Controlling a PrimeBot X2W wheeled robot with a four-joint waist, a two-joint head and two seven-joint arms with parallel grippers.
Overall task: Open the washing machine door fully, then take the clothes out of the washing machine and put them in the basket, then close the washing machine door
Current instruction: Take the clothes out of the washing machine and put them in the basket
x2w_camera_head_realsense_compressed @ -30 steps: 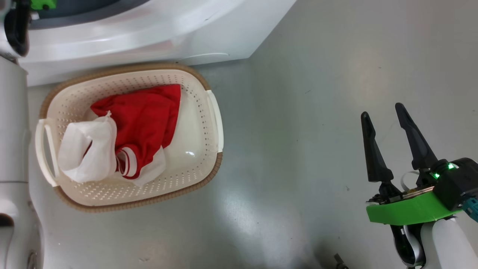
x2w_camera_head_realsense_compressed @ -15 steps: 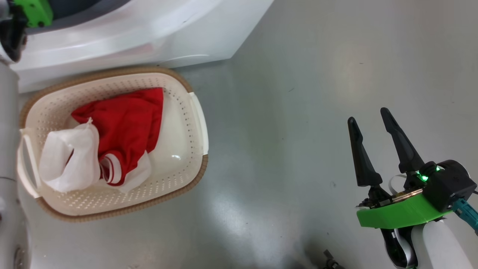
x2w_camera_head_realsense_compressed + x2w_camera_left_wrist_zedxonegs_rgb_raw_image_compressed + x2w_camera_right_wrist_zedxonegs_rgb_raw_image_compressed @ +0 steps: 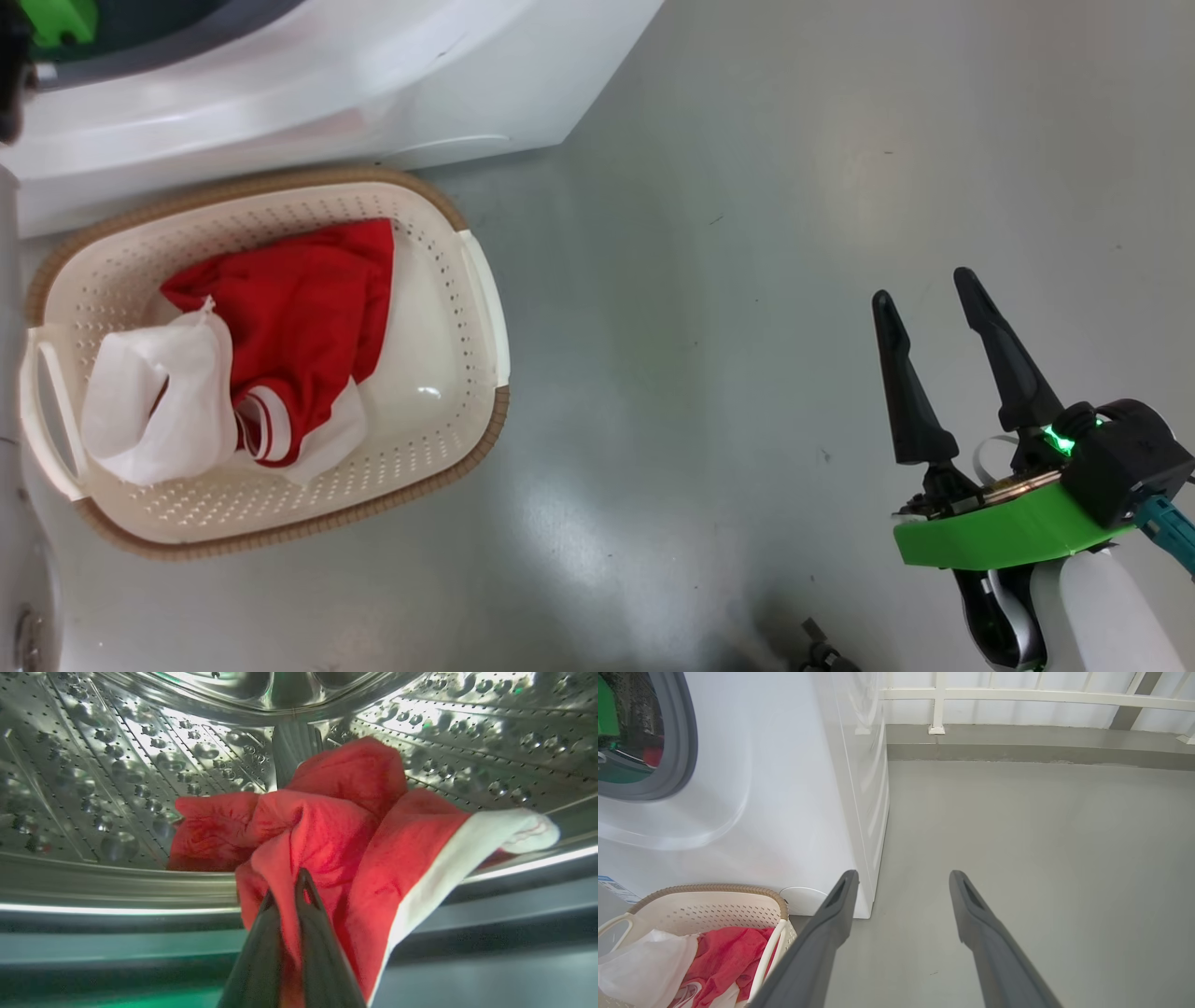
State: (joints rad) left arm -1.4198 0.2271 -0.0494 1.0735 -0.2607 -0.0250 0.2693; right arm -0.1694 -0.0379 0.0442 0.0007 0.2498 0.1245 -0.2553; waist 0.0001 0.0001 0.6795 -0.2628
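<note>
Inside the washing machine's steel drum (image 3: 117,765), my left gripper (image 3: 287,886) is shut on a fold of the red clothes (image 3: 327,826), which have a white trim and lie heaped at the drum's mouth. More red and white clothes (image 3: 299,308) lie in the cream basket (image 3: 439,215), which stands on the floor against the front of the white washing machine (image 3: 327,84). My right gripper (image 3: 924,287) hangs open and empty over the bare floor, well to the right of the basket. In the right wrist view the right gripper (image 3: 903,875) points past the machine's corner. The washing machine door is out of view.
The grey floor (image 3: 700,280) is open between the basket and my right arm. A white railing (image 3: 1017,695) and a low kerb run along the far side. The machine's grey rubber ring (image 3: 684,742) frames the drum opening. My left wrist's green mount (image 3: 47,19) sits at that opening.
The head camera has shifted, so the basket and machine now sit further left in the picture. My left gripper has closed. The right gripper stays open.
</note>
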